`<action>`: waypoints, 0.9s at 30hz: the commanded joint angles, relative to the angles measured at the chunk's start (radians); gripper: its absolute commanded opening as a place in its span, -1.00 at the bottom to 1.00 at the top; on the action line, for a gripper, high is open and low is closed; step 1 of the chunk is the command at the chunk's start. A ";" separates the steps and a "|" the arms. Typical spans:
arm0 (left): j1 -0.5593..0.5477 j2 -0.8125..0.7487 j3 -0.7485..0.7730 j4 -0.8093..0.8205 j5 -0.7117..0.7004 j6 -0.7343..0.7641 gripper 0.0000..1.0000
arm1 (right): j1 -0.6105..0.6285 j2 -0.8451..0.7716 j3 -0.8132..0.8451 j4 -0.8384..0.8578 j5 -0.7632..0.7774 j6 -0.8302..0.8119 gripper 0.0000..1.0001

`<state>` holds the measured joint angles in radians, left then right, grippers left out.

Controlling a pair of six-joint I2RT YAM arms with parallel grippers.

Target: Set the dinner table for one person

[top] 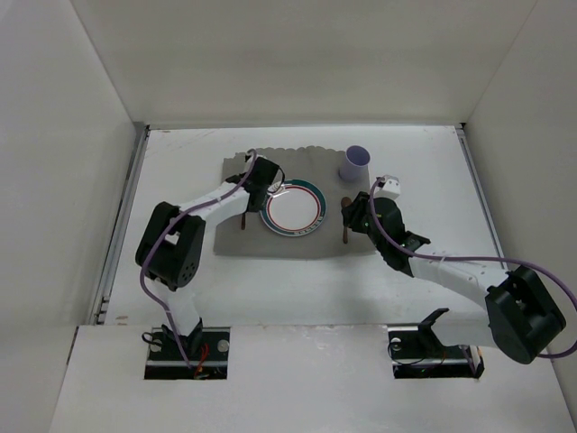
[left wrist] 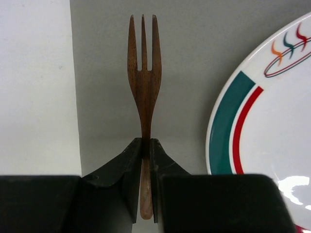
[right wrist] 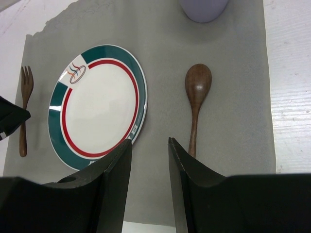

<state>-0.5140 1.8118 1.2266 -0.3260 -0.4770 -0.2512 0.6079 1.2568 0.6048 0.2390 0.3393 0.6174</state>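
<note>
The white dinner table (top: 180, 162) carries a grey placemat (top: 297, 245). On the mat lie a plate (top: 293, 212) with a green and red rim, a wooden spoon (top: 345, 225) to its right and a lilac cup (top: 355, 162) at the back right. My left gripper (top: 246, 206) is shut on the handle of a wooden fork (left wrist: 144, 73), which lies on the mat left of the plate (left wrist: 262, 131), tines pointing away. My right gripper (right wrist: 149, 145) is open and empty, above the mat between the plate (right wrist: 97, 104) and the spoon (right wrist: 197, 97). The fork also shows in the right wrist view (right wrist: 25, 97).
Metal rails run along the table's left (top: 122, 225) and right (top: 478, 189) edges, with white walls around. The cup (right wrist: 204, 9) stands just beyond the spoon's bowl. Bare white tabletop (left wrist: 34, 97) lies left of the mat.
</note>
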 commanded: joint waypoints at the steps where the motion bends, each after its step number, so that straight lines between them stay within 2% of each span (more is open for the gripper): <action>1: 0.009 0.014 0.033 -0.067 -0.008 0.029 -0.82 | -0.003 -0.005 0.004 0.040 -0.005 -0.001 -0.16; 10: -0.002 0.077 0.037 -0.123 -0.003 -0.016 -0.77 | -0.009 0.018 0.006 0.046 -0.006 0.001 -0.15; 16: -0.008 -0.011 0.027 -0.128 -0.026 -0.051 -0.33 | -0.007 0.029 0.010 0.045 -0.005 -0.004 -0.14; 22: 0.004 -0.162 -0.021 -0.098 -0.035 -0.124 -0.25 | -0.012 0.003 0.001 0.046 0.001 -0.001 -0.14; 25: 0.018 -0.259 -0.073 -0.062 -0.012 -0.180 -0.26 | -0.021 -0.013 -0.008 0.049 0.000 0.007 -0.36; 27: 0.022 -0.339 -0.129 -0.021 -0.006 -0.213 -0.27 | -0.018 -0.031 -0.014 0.051 0.007 0.008 -0.65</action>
<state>-0.5064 1.5829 1.1587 -0.3759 -0.4969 -0.3969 0.5980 1.2709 0.6041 0.2394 0.3325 0.6205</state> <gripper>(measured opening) 0.370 0.212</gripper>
